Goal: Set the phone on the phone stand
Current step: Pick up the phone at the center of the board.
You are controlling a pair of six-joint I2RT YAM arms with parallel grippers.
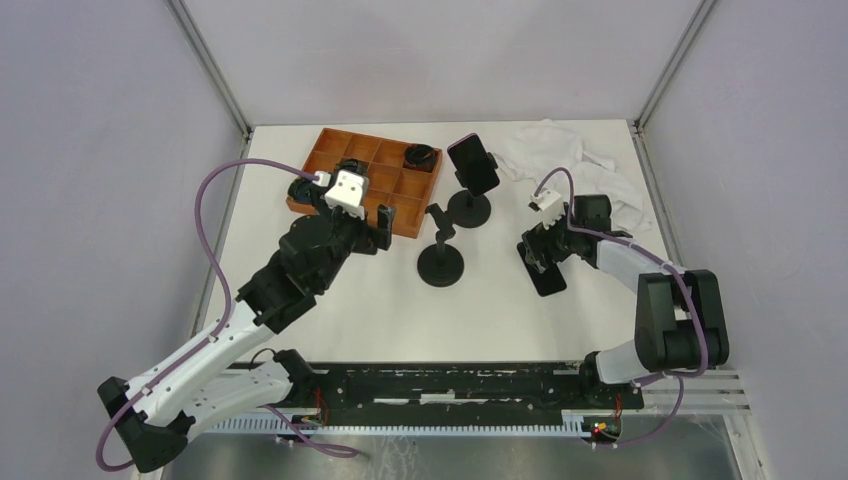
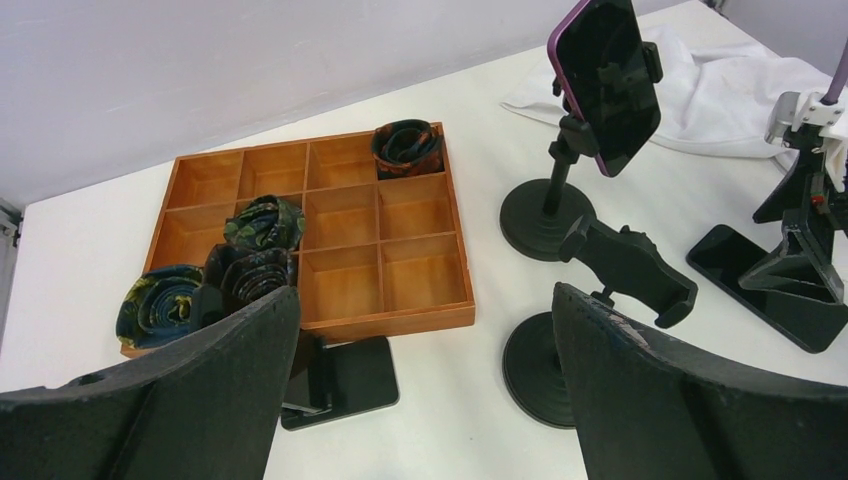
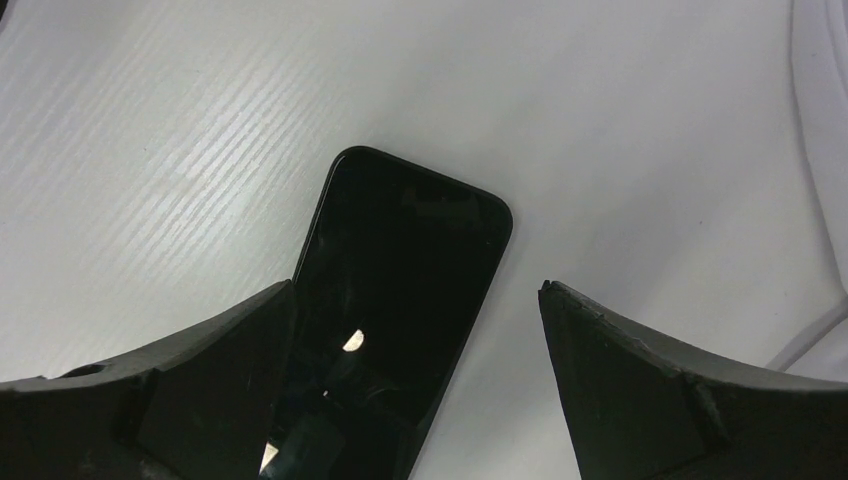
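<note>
Phone (image 3: pixel 400 300): black slab lying flat with its glossy face up on the white table (image 1: pixel 400 320), to the right of the empty phone stand (image 1: pixel 441 262) and well apart from it.
Right claw (image 3: pixel 417 287): jaws spread wide, nothing gripped. It hangs directly over the phone with one finger outside each long edge. You cannot tell from these views whether the tips reach the table.
Left claw (image 2: pixel 425 292): spread wide and empty, left of the empty stand, over the near edge of the wooden tray (image 2: pixel 390 325).
Empty phone stand: upright on a round base, clamp cradle tilted, unoccupied.
Second stand (image 1: pixel 470 207): just behind the empty stand, already carrying a purple-cased phone (image 1: pixel 473 163).
Handling, as judged: rigid and thin, with some weight for its size. The glass face looks slick and would be fragile if dropped.
Where to hold: take it across the two long edges near mid-length, so it does not swing in the jaws.
Caution: lying flat, it offers little edge, so your fingertips must go right down to the table before closing.
</note>
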